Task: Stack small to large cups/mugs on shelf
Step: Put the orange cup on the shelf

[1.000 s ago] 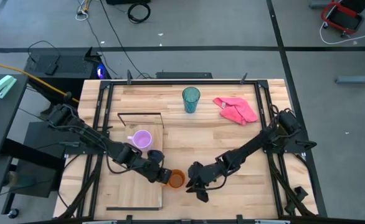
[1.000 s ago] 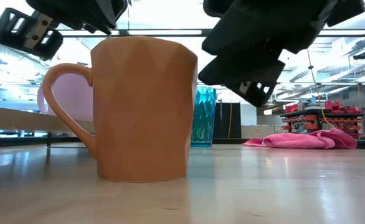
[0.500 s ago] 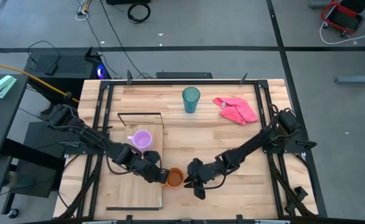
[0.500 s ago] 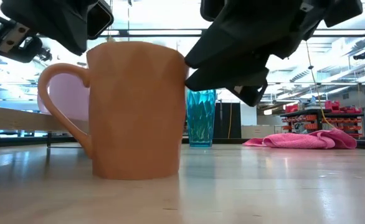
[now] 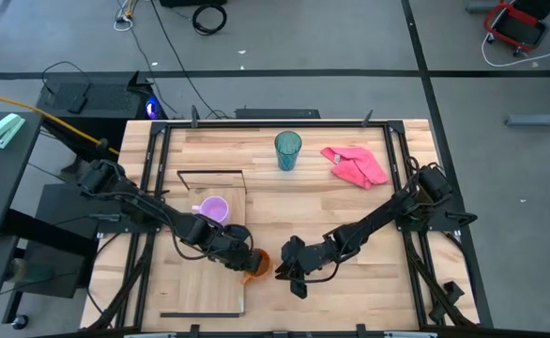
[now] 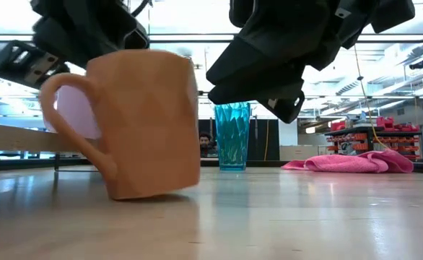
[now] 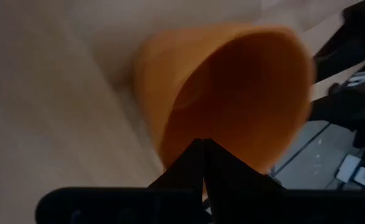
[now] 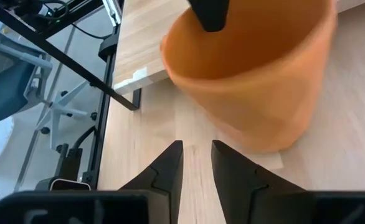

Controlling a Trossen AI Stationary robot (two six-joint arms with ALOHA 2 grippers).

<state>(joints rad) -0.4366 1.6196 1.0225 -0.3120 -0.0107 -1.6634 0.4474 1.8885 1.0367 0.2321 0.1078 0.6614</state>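
Observation:
The orange mug (image 5: 259,268) stands tipped on the tabletop, just right of the shelf (image 5: 209,282), a light-wood plank. Its handle (image 6: 63,115) points toward the table's left. My left gripper (image 5: 245,257) is shut on nothing, its fingertips inside the mug's mouth. Just right of the mug, my right gripper (image 8: 195,149) stands open with nothing between its fingers. Whether it touches the mug I cannot tell. The lilac mug (image 5: 214,209) stands upright on the shelf. The teal tumbler (image 5: 287,150) stands upright on the table near the far edge. My left gripper reaches over the mug's rim (image 7: 173,149) on the side toward the shelf, with both fingers (image 8: 210,12) inside and no wall between them. The fingers slant down from the table's left. The mug is tilted: its lower edge below the handle (image 6: 121,193) is on the table and the opposite side is raised.
A pink cloth (image 5: 355,166) lies crumpled at the far right. A thin black wire frame (image 5: 209,174) stands at the shelf's far end. Black rails (image 5: 153,188) run along the table's sides.
My left gripper has come down toward the orange mug's rim. The mug has tipped from upright, its side toward my right gripper rising off the table, and has shifted a little toward the table's left.

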